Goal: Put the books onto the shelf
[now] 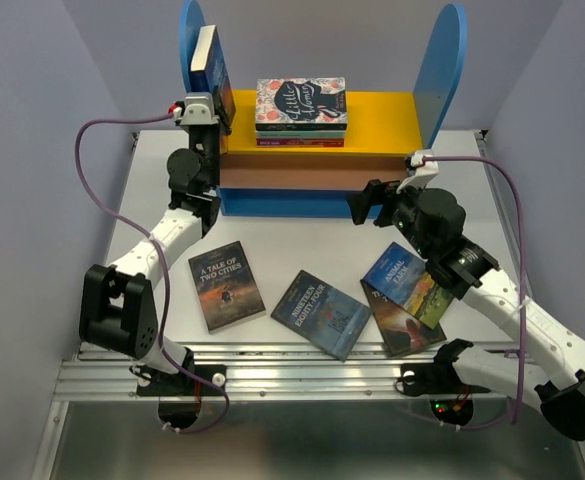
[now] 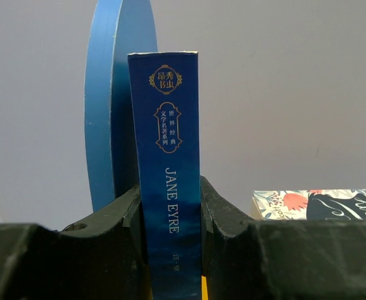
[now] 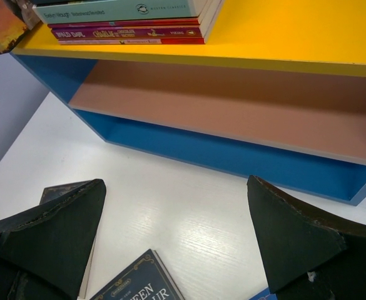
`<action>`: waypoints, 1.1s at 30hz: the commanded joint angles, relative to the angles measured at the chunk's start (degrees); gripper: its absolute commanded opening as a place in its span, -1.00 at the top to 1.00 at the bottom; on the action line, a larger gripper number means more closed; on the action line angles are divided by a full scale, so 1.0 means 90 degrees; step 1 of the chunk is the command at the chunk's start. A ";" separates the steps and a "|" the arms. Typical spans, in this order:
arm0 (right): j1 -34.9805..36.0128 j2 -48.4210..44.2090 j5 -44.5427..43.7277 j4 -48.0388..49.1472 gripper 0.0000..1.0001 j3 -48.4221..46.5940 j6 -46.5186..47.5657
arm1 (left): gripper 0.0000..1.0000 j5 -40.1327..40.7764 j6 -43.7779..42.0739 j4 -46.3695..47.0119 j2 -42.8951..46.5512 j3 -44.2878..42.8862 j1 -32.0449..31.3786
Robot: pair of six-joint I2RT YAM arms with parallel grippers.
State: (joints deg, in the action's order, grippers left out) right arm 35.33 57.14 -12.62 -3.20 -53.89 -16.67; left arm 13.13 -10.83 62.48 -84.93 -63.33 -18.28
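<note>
Left gripper (image 2: 170, 194) jaws clamp Jane Eyre (image 2: 167, 125) upright, upper left, beside the blue side panel (image 2: 111, 106). Released, it may topple rightward, seemingly unsupported. Right gripper (image 3: 175, 187) jaws apart, empty.

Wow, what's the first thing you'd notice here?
The dark blue Jane Eyre paperback, held upright in the jaws of the left arm beside the bookshelf's tall blue side panel. Next, the bright yellow upper board, with a flat stack of books topped by a floral cover. Four more paperbacks lie scattered on the white table in front.
</note>
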 commanded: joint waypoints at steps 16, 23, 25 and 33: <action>0.0029 -0.0646 -0.0677 -0.0366 -1.00 -0.0087 0.0143 | 1.00 0.0289 -0.0106 0.1711 -0.0496 -0.0483 0.0059; 0.0029 -0.0763 -0.0775 -0.0474 -1.00 0.0040 0.0162 | 0.31 0.0533 0.0061 0.1535 -0.0388 -0.0278 0.0039; 0.0029 -0.0754 -0.0795 -0.0513 -1.00 0.0031 0.0153 | 0.23 0.0573 -0.0007 0.1388 -0.0398 -0.0317 0.0049; 0.0029 -0.0803 -0.0824 -0.0572 -1.00 0.0070 0.0113 | -0.32 0.0622 -0.0144 0.1310 -0.0359 -0.0297 0.0039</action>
State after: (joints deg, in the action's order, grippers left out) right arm 35.33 51.20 -18.52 -8.80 -53.47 -16.23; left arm 14.09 -10.02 70.17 -90.67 -64.53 -19.53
